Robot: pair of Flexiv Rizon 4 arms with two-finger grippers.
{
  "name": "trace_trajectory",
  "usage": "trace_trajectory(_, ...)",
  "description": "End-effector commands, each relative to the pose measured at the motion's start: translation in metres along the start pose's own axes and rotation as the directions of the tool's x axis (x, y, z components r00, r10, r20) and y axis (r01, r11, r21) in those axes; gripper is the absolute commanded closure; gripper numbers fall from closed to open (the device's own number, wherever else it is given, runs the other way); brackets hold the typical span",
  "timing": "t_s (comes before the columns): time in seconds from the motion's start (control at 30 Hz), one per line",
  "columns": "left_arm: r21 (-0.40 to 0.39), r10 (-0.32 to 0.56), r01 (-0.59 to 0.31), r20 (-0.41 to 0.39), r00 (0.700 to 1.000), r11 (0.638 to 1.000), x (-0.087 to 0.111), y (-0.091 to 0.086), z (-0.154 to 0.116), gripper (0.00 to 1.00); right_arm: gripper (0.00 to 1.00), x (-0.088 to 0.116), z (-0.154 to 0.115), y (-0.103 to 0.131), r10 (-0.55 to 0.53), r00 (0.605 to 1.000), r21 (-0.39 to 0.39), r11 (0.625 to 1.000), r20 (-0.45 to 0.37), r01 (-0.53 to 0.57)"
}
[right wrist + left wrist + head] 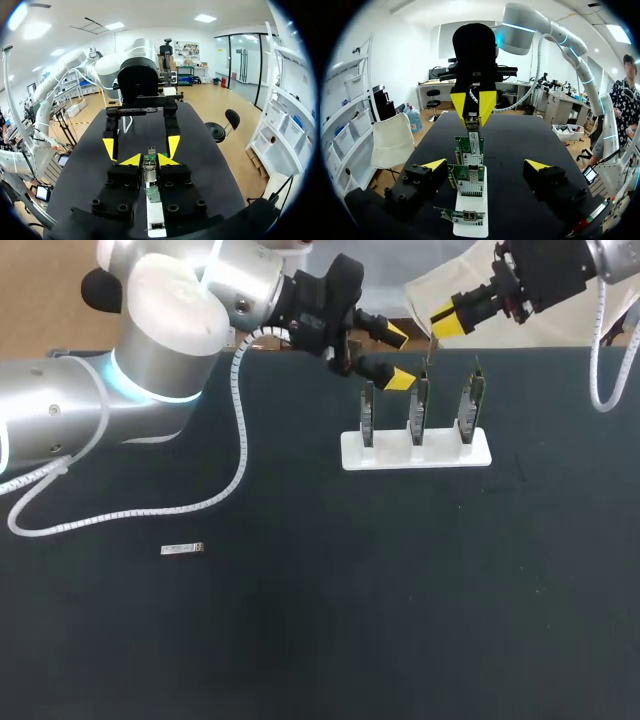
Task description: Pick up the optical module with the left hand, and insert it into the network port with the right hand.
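Note:
My right gripper (441, 319) hangs over the white stand (350, 453) and is shut on a slim optical module (429, 353), which points down at the cards. In the right wrist view the module (149, 173) sits between my yellow tips (150, 160), above a green card (152, 194). From the left wrist view the module (472, 122) hangs from the right gripper (473, 107), just over the upper edge of the farthest card (475, 146). My left gripper (397, 357) is open and holds nothing, beside the stand's left end, its tips (486, 165) flanking the row of cards.
Three upright network cards (420, 405) stand in the white stand (470, 229) at the table's far middle. A second small silver module (183, 549) lies on the dark table at the left. A white cable (235, 455) trails from my left arm.

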State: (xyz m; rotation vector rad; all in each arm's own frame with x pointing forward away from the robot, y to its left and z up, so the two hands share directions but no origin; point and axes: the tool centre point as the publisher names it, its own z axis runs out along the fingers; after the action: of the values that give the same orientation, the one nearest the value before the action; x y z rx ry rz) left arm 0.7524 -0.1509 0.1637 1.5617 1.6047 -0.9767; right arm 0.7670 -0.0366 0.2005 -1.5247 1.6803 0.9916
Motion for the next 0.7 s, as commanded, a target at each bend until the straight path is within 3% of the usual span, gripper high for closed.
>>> trace_trajectory(0.03,0.017,-0.017,0.017,-0.017,1.0,1.0,-0.0008,0.0046,0.004,0.0,1.0,0.0006,-0.002,0.0032,0.0,1.0,0.009,1.0,-0.001,0.0)
trace_trajectory(0.7,0.032,-0.055,0.056,-0.04,0.998,0.998,0.0032,0.0045,0.0059,0.0,1.0,0.001,-0.002,0.0019,-0.005,1.0,0.005,1.0,-0.003,0.005)
